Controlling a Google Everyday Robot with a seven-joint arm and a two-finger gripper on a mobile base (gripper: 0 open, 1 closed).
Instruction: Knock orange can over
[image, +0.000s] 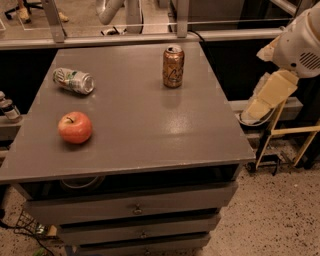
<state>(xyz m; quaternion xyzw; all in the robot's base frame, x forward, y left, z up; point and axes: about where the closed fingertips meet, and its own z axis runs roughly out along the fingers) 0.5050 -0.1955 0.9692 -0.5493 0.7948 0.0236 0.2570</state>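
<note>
The orange can (173, 66) stands upright on the grey table (150, 130), at the far right part of its top. It is copper-coloured with dark script lettering and a silver top. My arm (300, 45) comes in from the right edge of the view, off the table. My gripper (255, 111) hangs at the arm's cream lower end, beside the table's right edge, well to the right of the can and nearer the camera, not touching it.
A white-and-green can (74, 80) lies on its side at the far left. A red apple (75, 127) sits at the near left. Drawers (135, 207) lie below the tabletop. A wooden frame (287, 135) stands on the floor at right.
</note>
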